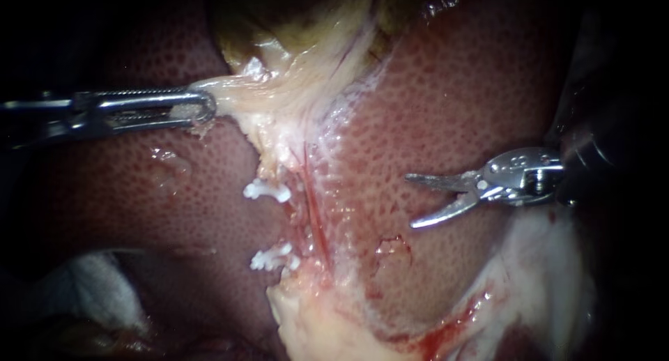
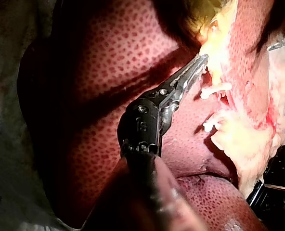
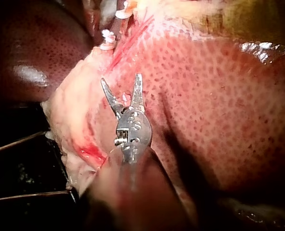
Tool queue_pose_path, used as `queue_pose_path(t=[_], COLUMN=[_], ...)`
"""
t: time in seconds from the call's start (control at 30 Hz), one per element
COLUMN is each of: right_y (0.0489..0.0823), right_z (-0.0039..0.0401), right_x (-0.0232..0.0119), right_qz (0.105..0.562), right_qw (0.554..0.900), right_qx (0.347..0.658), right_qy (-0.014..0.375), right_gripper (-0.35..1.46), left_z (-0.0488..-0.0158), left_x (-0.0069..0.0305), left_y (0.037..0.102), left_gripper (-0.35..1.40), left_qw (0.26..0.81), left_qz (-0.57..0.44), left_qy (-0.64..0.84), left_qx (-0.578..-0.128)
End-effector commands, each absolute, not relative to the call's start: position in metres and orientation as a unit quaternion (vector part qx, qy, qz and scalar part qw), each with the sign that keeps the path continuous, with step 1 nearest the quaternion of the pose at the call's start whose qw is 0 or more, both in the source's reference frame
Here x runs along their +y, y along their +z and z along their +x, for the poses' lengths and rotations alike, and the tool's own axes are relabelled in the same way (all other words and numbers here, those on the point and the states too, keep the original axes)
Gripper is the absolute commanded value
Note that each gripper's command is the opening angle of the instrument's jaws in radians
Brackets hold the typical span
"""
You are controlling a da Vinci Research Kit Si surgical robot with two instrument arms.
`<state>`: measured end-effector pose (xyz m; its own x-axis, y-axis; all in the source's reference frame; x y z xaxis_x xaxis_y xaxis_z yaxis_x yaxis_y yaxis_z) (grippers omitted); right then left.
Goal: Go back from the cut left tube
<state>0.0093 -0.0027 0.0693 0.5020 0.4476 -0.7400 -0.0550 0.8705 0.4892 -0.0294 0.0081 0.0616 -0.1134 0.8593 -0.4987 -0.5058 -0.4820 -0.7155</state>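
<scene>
Two white clips, the upper clip (image 1: 267, 191) and the lower clip (image 1: 272, 258), sit on the left tube, with a gap between them where it is parted. A thin red tube (image 1: 317, 218) runs just to their right. My right instrument (image 1: 410, 201) hangs over the liver (image 1: 453, 103), well right of the clips, its jaws open and holding nothing. In the right wrist view the same jaws (image 3: 121, 79) gape short of a clip (image 3: 107, 38). My left instrument (image 1: 202, 109) is shut on pale tissue below the gallbladder (image 1: 300, 12) and pulls it left; its tip (image 2: 199, 61) shows the same hold.
White gauze (image 1: 90, 284) lies at the lower left. Pale fatty tissue (image 1: 313, 326) with a little blood (image 1: 446, 326) borders the lower edge of the liver. In the left wrist view my right instrument (image 2: 284, 44) shows beyond the pale tissue.
</scene>
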Motion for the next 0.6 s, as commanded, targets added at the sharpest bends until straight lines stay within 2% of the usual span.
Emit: queue_pose_path(t=[0.03, 0.3, 0.6], right_y=[0.0693, 0.0693, 0.0693], right_z=[0.0093, 0.0091, 0.0091], right_x=[-0.0028, -0.0030, -0.0030], right_qz=[0.206, 0.206, 0.206], right_qw=[0.842, 0.842, 0.842], right_qx=[0.477, 0.477, 0.477], right_qy=[0.147, 0.147, 0.147], right_gripper=[1.43, 1.43, 1.43], left_z=[-0.0296, -0.0336, -0.0393], left_x=[0.0079, 0.0062, 0.0063], left_y=[0.0619, 0.0664, 0.0694], left_gripper=[-0.35, -0.35, -0.35], left_qw=[0.473, 0.457, 0.447], left_qz=[-0.469, -0.465, -0.463], left_qy=[0.723, 0.732, 0.737], left_qx=[-0.187, -0.198, -0.209])
